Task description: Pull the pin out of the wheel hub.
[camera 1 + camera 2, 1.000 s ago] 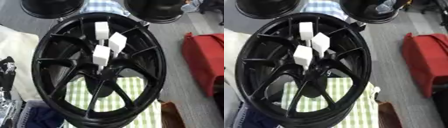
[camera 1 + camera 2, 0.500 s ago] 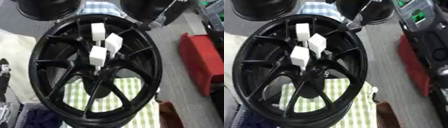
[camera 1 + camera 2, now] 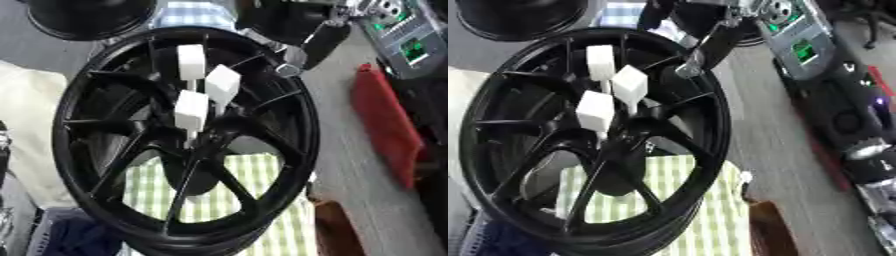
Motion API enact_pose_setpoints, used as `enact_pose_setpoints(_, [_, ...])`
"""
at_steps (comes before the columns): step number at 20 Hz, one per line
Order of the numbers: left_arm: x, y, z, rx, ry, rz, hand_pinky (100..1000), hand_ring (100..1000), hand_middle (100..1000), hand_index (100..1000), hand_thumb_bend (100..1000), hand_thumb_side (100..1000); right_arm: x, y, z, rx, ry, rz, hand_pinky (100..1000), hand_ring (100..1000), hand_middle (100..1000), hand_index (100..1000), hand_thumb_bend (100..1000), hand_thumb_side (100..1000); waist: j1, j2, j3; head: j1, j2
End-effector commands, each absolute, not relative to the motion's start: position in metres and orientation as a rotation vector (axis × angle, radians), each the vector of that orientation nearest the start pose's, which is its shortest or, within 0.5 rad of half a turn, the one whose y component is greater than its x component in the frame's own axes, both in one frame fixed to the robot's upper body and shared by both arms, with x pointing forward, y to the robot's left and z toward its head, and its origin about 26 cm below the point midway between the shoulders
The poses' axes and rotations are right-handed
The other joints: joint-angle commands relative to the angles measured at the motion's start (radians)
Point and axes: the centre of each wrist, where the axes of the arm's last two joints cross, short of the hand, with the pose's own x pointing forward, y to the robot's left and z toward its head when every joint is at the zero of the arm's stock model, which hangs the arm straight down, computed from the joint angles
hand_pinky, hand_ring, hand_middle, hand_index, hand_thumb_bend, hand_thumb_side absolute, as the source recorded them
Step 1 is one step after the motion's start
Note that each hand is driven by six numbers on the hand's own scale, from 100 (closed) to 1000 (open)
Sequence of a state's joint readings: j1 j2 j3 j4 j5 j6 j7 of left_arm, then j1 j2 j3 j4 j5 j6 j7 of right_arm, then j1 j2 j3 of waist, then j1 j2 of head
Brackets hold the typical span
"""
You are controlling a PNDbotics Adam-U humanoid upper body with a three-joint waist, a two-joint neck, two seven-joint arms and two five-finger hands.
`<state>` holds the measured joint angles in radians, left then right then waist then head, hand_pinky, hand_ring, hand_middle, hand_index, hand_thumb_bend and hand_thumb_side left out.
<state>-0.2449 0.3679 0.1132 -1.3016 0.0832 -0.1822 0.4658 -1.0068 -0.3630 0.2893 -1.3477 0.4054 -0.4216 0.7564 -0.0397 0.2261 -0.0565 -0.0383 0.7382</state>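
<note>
**Right hand arrives over the far rim; three pins still seated in the hub**

The black wheel hub (image 3: 179,145) stands tilted on a green-checked cloth (image 3: 254,200), filling most of the scene. At its centre three pins stick out, each a thin stem topped by a white block: the far pin (image 3: 191,61), the right pin (image 3: 221,85) and the near pin (image 3: 192,111). All three look seated in the centre.

The right hand (image 3: 702,42) reaches in from the far right, hovering just past the hub's far rim and apart from the pins. Its dark fingers point down toward the spokes; whether they are spread or curled I cannot tell. The left hand is nowhere to be seen.

The blocks look light and rigid, with flat faces that should pinch well between thumb and fingers. The stems look thin, so a straight pull along the stem seems safer than a sideways tug. The blocks crowd together, nearly touching, so the far one gives the clearest approach. The spokes fence in the centre, but there is open room above. A red case (image 3: 385,125) lies well to the right.
</note>
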Motion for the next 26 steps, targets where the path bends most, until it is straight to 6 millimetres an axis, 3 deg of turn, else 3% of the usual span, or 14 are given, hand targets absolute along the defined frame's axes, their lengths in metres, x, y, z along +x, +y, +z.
enact_pose_setpoints(1, [0.340,0.365,0.037,0.624,-1.787,0.256,719,631,534,751,299,625,0.427,-0.157,0.289,0.272,2.122,-2.570,783,736,697,779,508,278,0.003,-0.020,0.005,-0.008,0.001])
enact_pose_setpoints(19, [0.348,0.353,0.044,0.581,-1.814,0.250,720,633,535,752,300,629,0.423,-0.146,0.292,0.247,2.009,-2.570,795,751,701,763,465,211,0.013,0.005,0.035,-0.060,-0.016])
enact_pose_setpoints(26, [0.350,0.351,0.047,0.572,-1.824,0.250,720,634,535,752,299,630,0.426,-0.146,0.287,0.253,1.984,-2.600,791,749,700,759,458,199,0.012,0.014,0.043,-0.063,-0.003])
